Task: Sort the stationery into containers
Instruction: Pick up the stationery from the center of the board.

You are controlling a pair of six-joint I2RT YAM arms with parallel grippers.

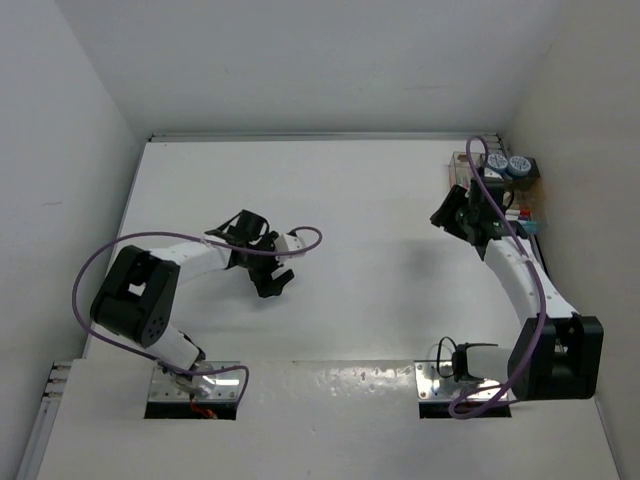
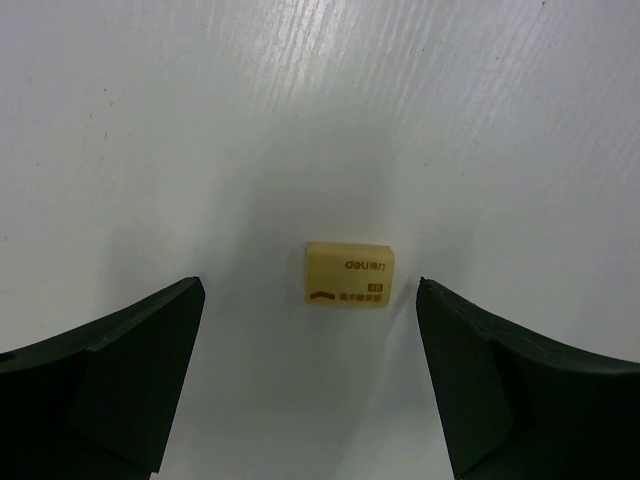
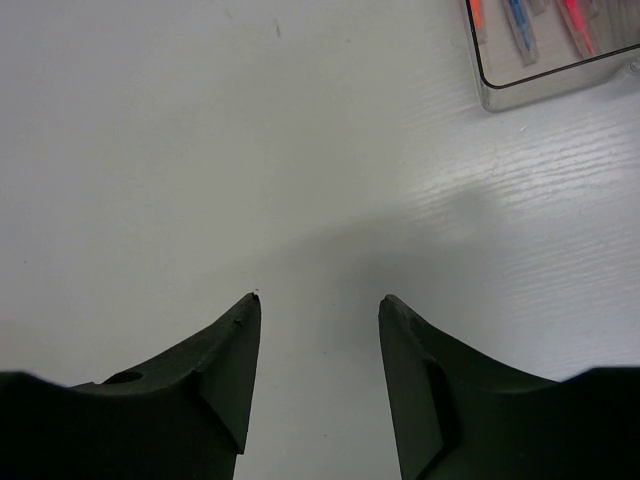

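A small tan block [image 2: 349, 274] with printed lettering lies flat on the white table. My left gripper [image 2: 310, 285] hovers above it, open, one finger on each side and neither touching. In the top view the left gripper [image 1: 272, 280] hides the block. My right gripper [image 3: 318, 298] is open and empty over bare table, left of the containers [image 1: 462, 172]. A corner of the clear box [image 3: 520, 92] holds pens with red and blue caps [image 3: 518, 25]. Two blue-grey rolls [image 1: 507, 164] sit at the containers' far end.
The right arm [image 1: 515, 270] covers much of the containers in the top view. White walls close the table at the back, left and right. Metal base plates [image 1: 195, 388] lie at the near edge. Purple cables [image 1: 300, 245] loop off both arms.
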